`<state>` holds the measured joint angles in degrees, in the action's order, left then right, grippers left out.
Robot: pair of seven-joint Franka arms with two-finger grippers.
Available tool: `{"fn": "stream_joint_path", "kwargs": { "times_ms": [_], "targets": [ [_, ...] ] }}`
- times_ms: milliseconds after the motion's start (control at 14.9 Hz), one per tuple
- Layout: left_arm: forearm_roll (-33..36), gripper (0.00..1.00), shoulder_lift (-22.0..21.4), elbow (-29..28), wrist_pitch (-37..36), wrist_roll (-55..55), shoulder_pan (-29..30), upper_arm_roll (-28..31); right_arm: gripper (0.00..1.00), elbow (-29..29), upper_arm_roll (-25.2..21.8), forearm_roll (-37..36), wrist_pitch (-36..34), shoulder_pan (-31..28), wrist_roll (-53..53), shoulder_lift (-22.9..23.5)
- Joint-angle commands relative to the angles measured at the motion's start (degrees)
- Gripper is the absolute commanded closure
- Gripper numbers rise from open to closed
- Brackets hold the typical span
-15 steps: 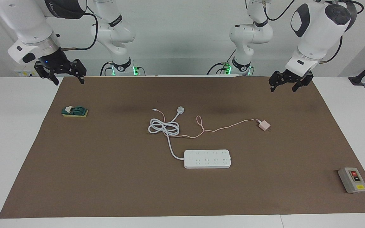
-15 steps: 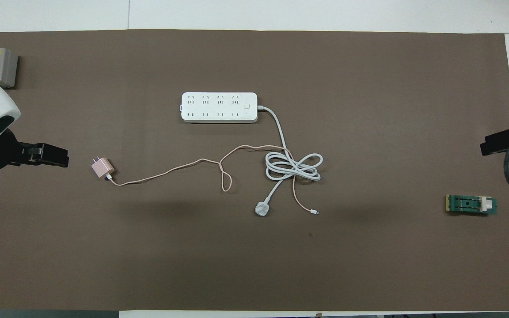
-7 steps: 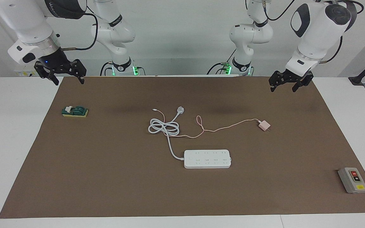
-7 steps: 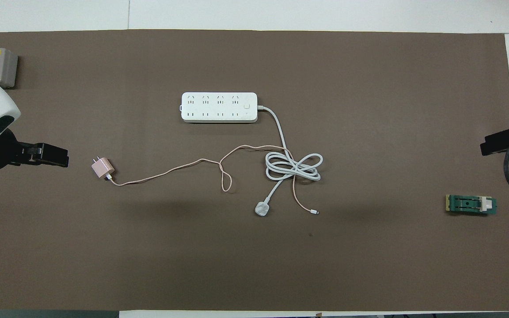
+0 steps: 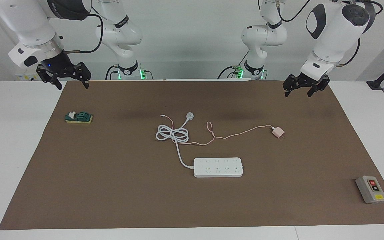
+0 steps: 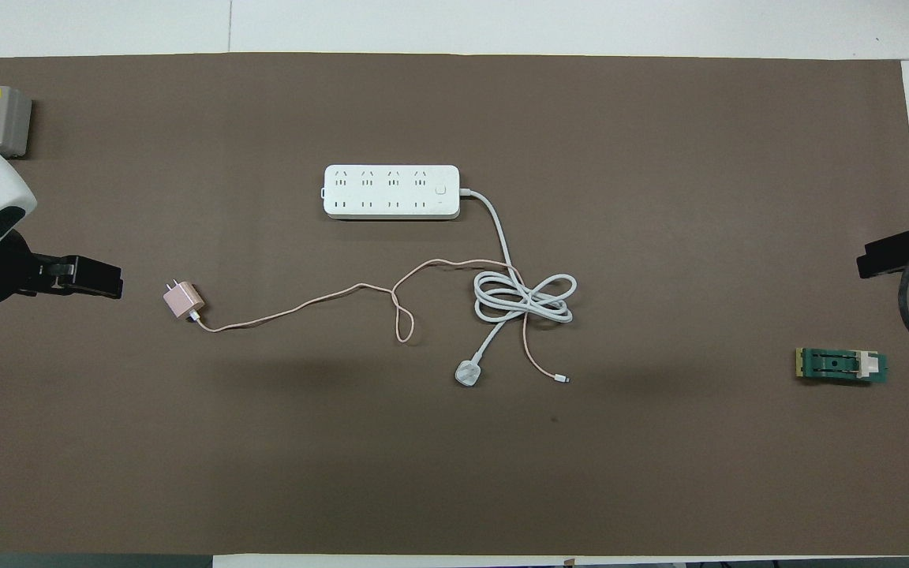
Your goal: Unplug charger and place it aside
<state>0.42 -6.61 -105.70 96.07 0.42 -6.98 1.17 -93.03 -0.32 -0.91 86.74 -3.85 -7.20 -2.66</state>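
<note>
- Charger (image 5: 277,132): a small pale-pink cube lying unplugged on the brown mat (image 5: 112,200) that covers the counter (image 5: 8,150). It rests nearer the robots than the power strip (image 5: 218,167), well apart from it, toward the left arm's end of the mat. Its two prongs point away from its cable.
- Pink cable (image 6: 328,304): runs from the charger toward the middle of the mat, forms a small loop, and crosses the coiled white cord (image 6: 525,296) of the power strip; its free end lies just beside the white round plug (image 6: 467,373).
- Left claw (image 5: 300,90): hangs in the air over the mat's edge at the left arm's end, empty, fingers spread wide. The charger lies on the mat below it and toward the middle, well apart, untouched.
- Right claw (image 5: 72,81): hangs over the mat's edge at the right arm's end, empty, fingers spread; this arm waits, far from the charger.
- Other items: a grey switch box (image 5: 371,189) at the left arm's end; a green block (image 5: 78,117) at the right arm's end.
</note>
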Motion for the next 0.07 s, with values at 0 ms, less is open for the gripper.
{"fn": "stream_joint_path", "kwargs": {
  "times_ms": [0],
  "targets": [
    [-0.2, 0.0, 0.0, 0.6, 0.1, 1.0, 0.3, 0.1, 0.0, -1.1, 0.7, 0.4, -0.1, -0.7, 1.0, -0.8]
  ]
}}
